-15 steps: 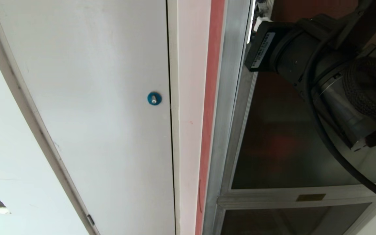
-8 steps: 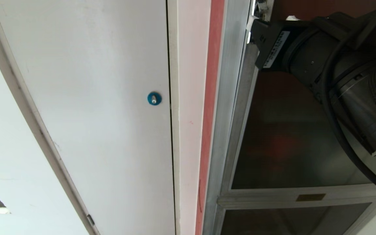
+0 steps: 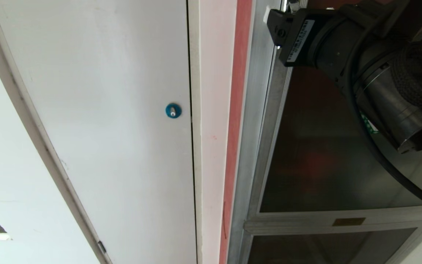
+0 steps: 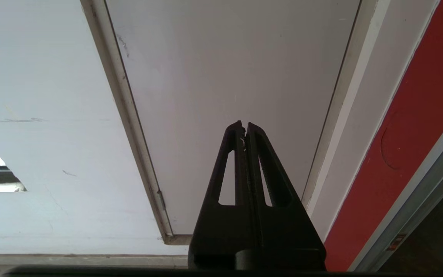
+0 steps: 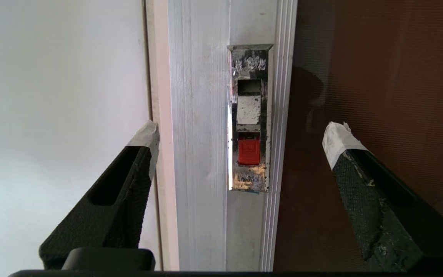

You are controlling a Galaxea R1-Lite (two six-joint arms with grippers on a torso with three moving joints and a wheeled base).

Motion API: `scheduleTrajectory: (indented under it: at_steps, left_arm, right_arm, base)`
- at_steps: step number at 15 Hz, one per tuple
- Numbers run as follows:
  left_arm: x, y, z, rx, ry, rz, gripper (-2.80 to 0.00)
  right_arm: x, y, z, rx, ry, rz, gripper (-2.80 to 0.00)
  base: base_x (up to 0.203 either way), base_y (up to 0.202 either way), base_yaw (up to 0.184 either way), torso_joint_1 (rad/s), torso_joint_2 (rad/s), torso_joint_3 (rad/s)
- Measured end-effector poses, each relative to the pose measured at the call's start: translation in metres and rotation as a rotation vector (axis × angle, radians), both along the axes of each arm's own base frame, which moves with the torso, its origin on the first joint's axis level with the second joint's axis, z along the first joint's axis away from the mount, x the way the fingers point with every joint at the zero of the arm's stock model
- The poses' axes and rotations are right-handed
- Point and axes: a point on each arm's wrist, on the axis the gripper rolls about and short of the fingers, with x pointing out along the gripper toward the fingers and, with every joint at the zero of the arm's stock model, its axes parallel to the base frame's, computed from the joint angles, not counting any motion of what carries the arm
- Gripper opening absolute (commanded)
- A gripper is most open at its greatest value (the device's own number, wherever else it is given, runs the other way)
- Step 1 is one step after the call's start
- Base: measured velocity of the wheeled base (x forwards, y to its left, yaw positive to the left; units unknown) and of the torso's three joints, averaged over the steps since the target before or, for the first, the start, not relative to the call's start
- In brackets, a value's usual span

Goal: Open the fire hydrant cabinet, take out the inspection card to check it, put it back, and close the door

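The right gripper (image 5: 240,138) stands in front of the fire hydrant cabinet (image 3: 255,110), with its two fingers (image 5: 144,142) spread wide and nothing between them. In the right wrist view the fingers sit at about 8 and 4 o'clock, and between them, further away, is the metal latch (image 5: 249,119) set in the silver frame of the door (image 5: 379,77). The latch has a small red button (image 5: 248,151) in its lower part. The fingers do not touch the latch or the frame. Both fingertips carry a piece of white tape.

In the head view the right arm (image 3: 361,55) comes in from 2 o'clock and reaches to the top edge of the frame. The dark glass of the door lies shut in its frame. At 9 o'clock from it is a white panel (image 3: 104,110) with a small blue lock (image 3: 173,110).

The left gripper (image 4: 244,130) is pressed closed and holds nothing; it points at the white panel. The inspection card is not visible in any view.
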Motion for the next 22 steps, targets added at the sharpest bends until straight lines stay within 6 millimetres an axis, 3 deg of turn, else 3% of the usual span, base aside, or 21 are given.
scheduleTrajectory:
  at_steps: [2, 3, 4, 22]
  left_arm:
    - [0.0, 0.0, 0.0, 0.0, 0.0, 0.0, -2.8]
    - [0.0, 0.0, 0.0, 0.0, 0.0, 0.0, -2.8]
    - [0.0, 0.0, 0.0, 0.0, 0.0, 0.0, -2.8]
    - [0.0, 0.0, 0.0, 0.0, 0.0, 0.0, -2.8]
  right_arm:
    - [0.004, -0.001, 0.0, -0.003, 0.002, -0.013, 0.0]
    - [0.005, -0.002, 0.0, -0.004, 0.003, -0.019, -1.25]
    - [0.007, -0.002, -0.001, -0.004, 0.004, -0.024, -2.8]
    - [0.015, 0.001, 0.004, -0.001, -0.004, -0.032, -2.8]
  base:
    - [0.0, 0.0, 0.0, 0.0, 0.0, 0.0]
    - [0.0, 0.0, 0.0, 0.0, 0.0, 0.0]
    - [0.0, 0.0, 0.0, 0.0, 0.0, 0.0]
    - [0.0, 0.0, 0.0, 0.0, 0.0, 0.0]
